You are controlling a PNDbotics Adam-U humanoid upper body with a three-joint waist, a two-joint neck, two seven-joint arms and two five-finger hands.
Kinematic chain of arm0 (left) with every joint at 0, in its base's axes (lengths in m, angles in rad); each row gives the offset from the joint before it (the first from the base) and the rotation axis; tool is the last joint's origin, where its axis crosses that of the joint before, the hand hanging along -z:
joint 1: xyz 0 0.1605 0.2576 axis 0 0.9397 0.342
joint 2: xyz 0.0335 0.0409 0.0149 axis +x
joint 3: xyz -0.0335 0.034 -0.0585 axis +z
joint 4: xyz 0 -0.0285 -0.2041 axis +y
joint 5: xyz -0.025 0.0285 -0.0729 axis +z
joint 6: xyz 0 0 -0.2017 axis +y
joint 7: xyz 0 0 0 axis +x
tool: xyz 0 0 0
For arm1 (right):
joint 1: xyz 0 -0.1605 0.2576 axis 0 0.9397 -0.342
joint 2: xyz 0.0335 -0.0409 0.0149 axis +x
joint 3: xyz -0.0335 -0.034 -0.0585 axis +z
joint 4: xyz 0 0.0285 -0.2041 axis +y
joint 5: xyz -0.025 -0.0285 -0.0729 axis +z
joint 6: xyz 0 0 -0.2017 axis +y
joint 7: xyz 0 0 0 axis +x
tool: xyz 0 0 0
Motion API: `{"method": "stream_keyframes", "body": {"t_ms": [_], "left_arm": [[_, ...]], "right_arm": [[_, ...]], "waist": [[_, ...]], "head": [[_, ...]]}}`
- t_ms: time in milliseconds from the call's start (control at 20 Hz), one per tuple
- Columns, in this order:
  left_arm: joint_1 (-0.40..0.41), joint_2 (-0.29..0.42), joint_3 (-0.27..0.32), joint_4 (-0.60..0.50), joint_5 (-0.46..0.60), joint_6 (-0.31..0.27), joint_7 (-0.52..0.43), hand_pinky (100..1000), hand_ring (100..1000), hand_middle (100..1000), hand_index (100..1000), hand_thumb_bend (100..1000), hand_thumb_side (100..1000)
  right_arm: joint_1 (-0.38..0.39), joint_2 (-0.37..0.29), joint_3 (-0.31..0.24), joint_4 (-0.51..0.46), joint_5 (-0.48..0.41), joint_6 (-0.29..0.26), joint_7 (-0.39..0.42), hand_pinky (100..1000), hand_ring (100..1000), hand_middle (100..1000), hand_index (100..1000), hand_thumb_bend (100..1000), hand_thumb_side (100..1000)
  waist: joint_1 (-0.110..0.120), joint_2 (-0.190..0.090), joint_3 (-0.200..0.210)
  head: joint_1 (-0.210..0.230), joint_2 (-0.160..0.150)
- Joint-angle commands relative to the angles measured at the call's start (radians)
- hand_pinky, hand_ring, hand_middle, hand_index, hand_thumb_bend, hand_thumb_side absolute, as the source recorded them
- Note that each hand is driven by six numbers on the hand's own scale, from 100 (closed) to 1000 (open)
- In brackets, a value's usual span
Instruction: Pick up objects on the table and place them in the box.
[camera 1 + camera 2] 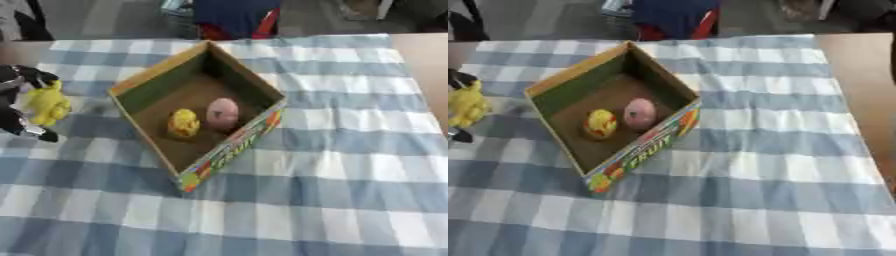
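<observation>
- The table point(350, 150) is covered w/ a blue-and-white checked cloth; at the far right a strip of bare brown top shows.
- An open cardboard box point(229, 150) stands on the cloth, left of centre, turned so that one corner points toward the camera and one away.
- The box's inside walls look dark green, its floor is brown. The outer wall on the near right side has a colourful print w/ fruit pics and letters.
- Inside the box, on the floor, lie two small things: a yellow object point(184, 123) and a pink egg-shaped object point(222, 113).
- These two are just beside each other, yellow one on the left, pink one on the right and a bit further back. Whether they touch, I cannot tell.
- At the left edge of the view, the left robot hand point(19, 100) is in the picture, black w/ some silver parts.
- This hand has its fingers curled around a yellow soft toy point(47, 104), so it is gripping the toy.
- The toy is left of the box, outside it, apart from the box wall. I cannot say if it touches the cloth or is lifted above it.
- In the right eye view only a small part of the hand is seen, the toy is at the very left edge.
- Of the right robot hand only a sliver appears, at the right edge of the right eye view.
- The cloth in front of the box and to its right carries nothing.
</observation>
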State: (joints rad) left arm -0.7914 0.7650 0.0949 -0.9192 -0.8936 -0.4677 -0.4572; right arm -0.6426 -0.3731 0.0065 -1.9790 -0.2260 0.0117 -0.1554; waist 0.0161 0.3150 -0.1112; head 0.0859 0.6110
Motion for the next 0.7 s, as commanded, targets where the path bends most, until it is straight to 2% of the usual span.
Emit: {"method": "stream_keyframes", "body": {"t_ms": [50,250,400,700], "left_arm": [[-0.025,0.032,0.012,-0.002,-0.034,0.025,0.017,473,833,838,966,916,608],[-0.036,0.036,0.019,0.002,-0.094,0.083,0.054,479,845,853,966,910,634],[-0.041,0.035,0.020,0.006,-0.121,0.119,0.075,466,834,829,955,892,648],[-0.045,0.028,0.021,0.032,-0.109,0.138,0.079,414,797,769,904,869,634]], "right_arm": [[-0.017,-0.015,-0.004,-0.021,0.002,-0.002,0.005,682,714,651,853,100,948],[-0.018,-0.016,-0.003,-0.021,0.002,-0.002,0.009,683,714,651,854,100,949],[-0.019,-0.017,-0.003,-0.021,0.002,-0.001,0.011,683,714,651,854,100,949],[-0.020,-0.017,-0.004,-0.021,0.001,-0.001,0.013,684,714,651,854,100,951]], "waist": [[0.001,-0.015,-0.002],[0.001,-0.010,-0.003],[0.001,-0.007,-0.005],[0.001,-0.003,-0.009]], "head": [[0.002,-0.015],[0.002,-0.019],[0.002,-0.023],[0.002,-0.031]]}}
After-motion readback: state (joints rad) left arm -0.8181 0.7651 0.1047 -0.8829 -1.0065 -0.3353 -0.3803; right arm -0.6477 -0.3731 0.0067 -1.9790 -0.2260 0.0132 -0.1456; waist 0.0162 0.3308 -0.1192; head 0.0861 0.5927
